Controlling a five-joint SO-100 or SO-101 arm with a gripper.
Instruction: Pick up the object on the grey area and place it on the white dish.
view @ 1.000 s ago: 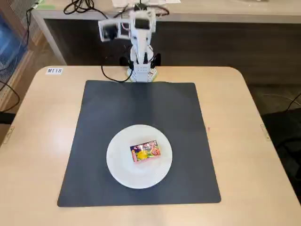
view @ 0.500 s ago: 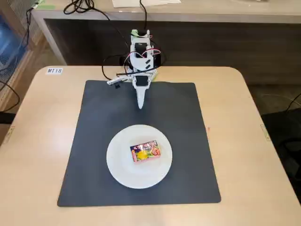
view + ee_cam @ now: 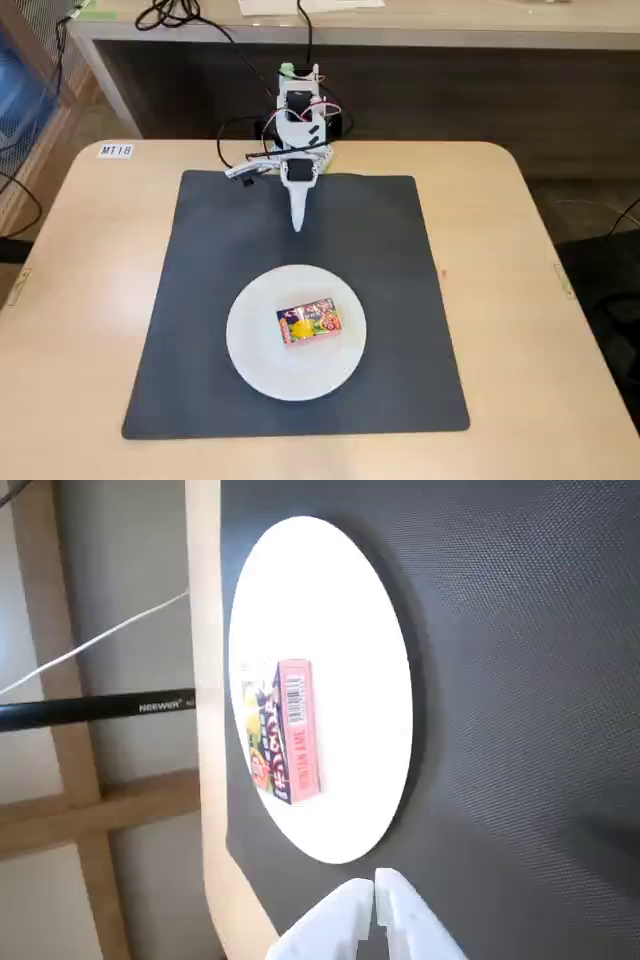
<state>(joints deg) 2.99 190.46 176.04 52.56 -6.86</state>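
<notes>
The small packet (image 3: 309,322) with a yellow, red and pink wrapper lies on the round white dish (image 3: 258,355), near its middle. The dish sits on the dark grey mat (image 3: 400,260), toward the front. My gripper (image 3: 298,224) is shut and empty, pointing down over the back of the mat, well apart from the dish. In the wrist view the packet (image 3: 285,728) lies on the dish (image 3: 350,660), the mat (image 3: 520,680) fills the right side, and the gripper (image 3: 375,880) shows at the bottom edge with its white fingertips (image 3: 345,905) together.
The beige tabletop (image 3: 90,300) surrounds the mat. The arm's base (image 3: 298,110) stands at the table's back edge with cables (image 3: 245,165) beside it. A label (image 3: 115,150) sits at the back left corner. A black tripod leg (image 3: 90,710) shows beyond the table edge.
</notes>
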